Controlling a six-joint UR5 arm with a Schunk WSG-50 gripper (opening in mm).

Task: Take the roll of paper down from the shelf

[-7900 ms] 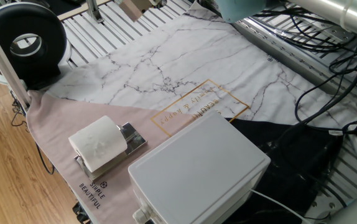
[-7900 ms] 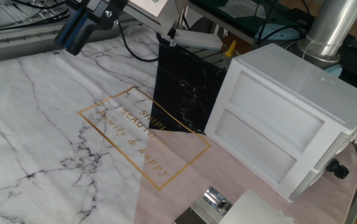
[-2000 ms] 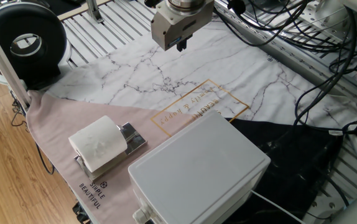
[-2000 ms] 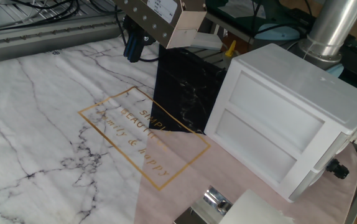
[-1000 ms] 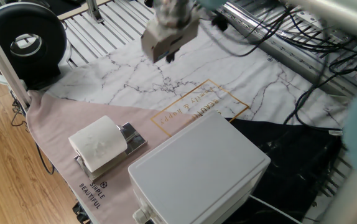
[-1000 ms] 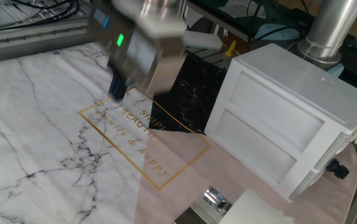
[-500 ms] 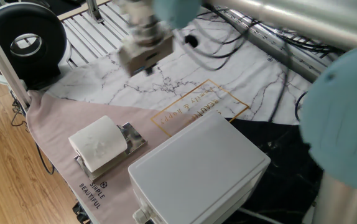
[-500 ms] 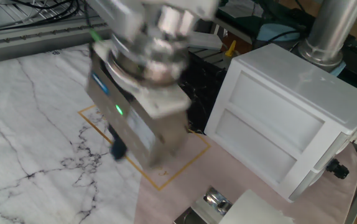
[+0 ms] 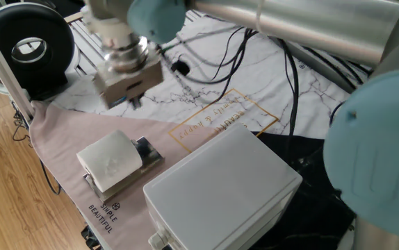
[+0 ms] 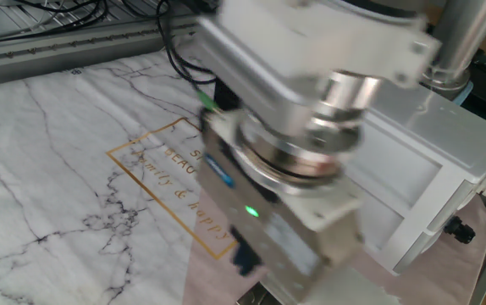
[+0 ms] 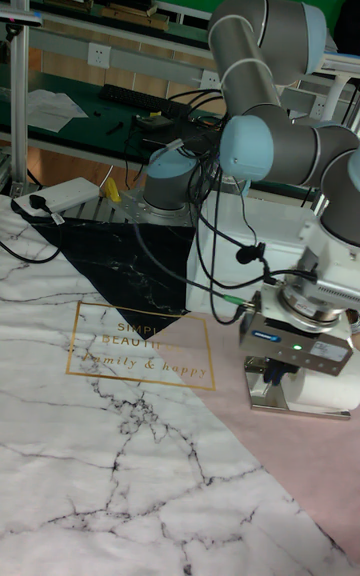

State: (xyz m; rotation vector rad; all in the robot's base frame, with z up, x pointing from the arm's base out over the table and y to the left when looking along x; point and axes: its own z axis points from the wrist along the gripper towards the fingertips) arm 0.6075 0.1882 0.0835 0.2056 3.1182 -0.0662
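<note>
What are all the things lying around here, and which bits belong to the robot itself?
roll of paper: one, white, lying on the shelf at the cloth's pink corner.
shelf: one, shiny chrome, under the roll.
plastic box: one, white, beside the shelf.
cloth: one, marble-white, pink and black with gold lettering, covering the table.
round device: one, black, at the table's far corner.
power strip: one, white, past the black corner.
cables: several, black, trailing off the arm.
arm: one, silver with pale blue joints.
gripper: one, grey, above the cloth near the roll; fingers too blurred to judge.
</note>
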